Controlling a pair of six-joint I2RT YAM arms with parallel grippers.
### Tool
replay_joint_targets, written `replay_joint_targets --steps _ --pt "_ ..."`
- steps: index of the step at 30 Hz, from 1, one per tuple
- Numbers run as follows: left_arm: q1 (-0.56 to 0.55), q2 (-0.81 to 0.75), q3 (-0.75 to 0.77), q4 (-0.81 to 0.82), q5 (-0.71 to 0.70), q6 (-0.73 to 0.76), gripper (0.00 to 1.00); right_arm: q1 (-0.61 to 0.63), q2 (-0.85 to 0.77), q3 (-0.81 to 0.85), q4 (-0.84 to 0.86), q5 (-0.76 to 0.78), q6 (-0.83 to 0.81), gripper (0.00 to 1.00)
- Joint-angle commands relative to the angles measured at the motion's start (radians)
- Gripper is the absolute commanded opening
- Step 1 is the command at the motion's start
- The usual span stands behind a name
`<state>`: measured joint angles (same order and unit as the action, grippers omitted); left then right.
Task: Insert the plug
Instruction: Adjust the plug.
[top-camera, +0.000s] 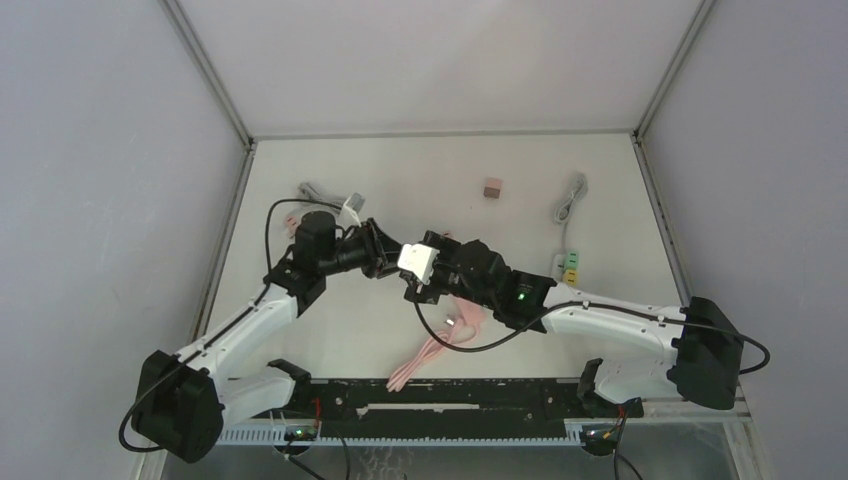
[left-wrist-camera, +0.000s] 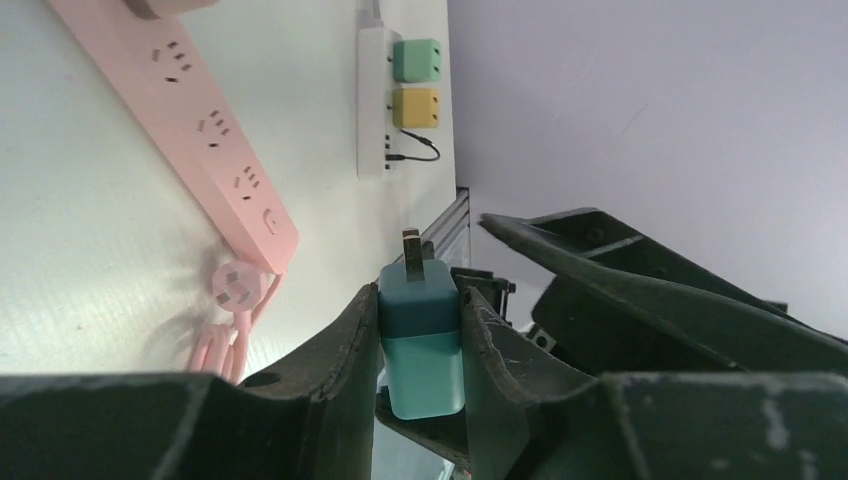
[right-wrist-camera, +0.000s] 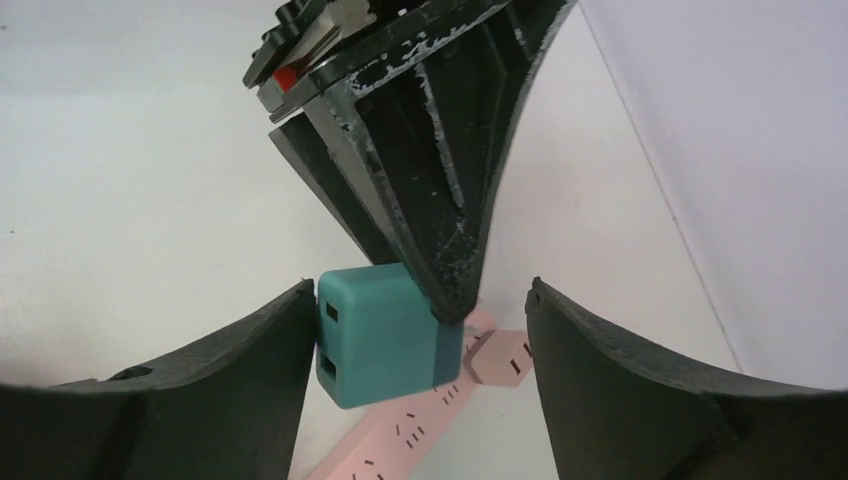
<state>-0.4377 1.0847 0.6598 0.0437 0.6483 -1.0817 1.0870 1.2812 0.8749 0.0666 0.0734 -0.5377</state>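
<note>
The plug (left-wrist-camera: 420, 340) is a two-tone teal adapter, metal prongs pointing away from the left wrist camera. My left gripper (left-wrist-camera: 420, 295) is shut on its sides. In the right wrist view the plug (right-wrist-camera: 375, 335) is held between both left fingers (right-wrist-camera: 440, 180), which come down from above. My right gripper (right-wrist-camera: 420, 290) stands open around it, its left finger against the plug's slotted face and its right finger well apart. Below lies the pink power strip (right-wrist-camera: 430, 425), also in the left wrist view as the pink strip (left-wrist-camera: 200, 130). From above, both grippers (top-camera: 400, 262) meet at mid-table.
A white power strip (top-camera: 567, 265) with a green and a yellow adapter lies at the right. The pink strip's cable (top-camera: 425, 355) coils near the front. A brown cube (top-camera: 491, 188), a grey cable (top-camera: 572, 198) and loose cables (top-camera: 325, 195) lie further back.
</note>
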Motion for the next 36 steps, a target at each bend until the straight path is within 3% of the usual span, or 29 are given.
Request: replay_joint_targets --steps 1,12,18,31,36 --pt "0.039 -0.061 -0.04 0.035 -0.066 -0.071 0.08 -0.004 -0.019 0.05 0.068 0.008 -0.008 0.85" --pt "0.067 -0.15 -0.13 0.068 -0.206 -0.294 0.08 0.026 -0.001 0.024 0.093 0.087 -0.064 0.89" --pt "0.068 -0.216 -0.154 0.033 -0.263 -0.381 0.08 0.062 0.024 -0.006 0.199 0.153 -0.126 0.83" --pt "0.068 -0.234 -0.153 0.017 -0.282 -0.432 0.08 0.134 0.134 0.007 0.229 0.292 -0.237 0.8" --pt "0.067 -0.24 -0.149 -0.003 -0.288 -0.424 0.09 0.151 0.181 0.007 0.314 0.335 -0.307 0.69"
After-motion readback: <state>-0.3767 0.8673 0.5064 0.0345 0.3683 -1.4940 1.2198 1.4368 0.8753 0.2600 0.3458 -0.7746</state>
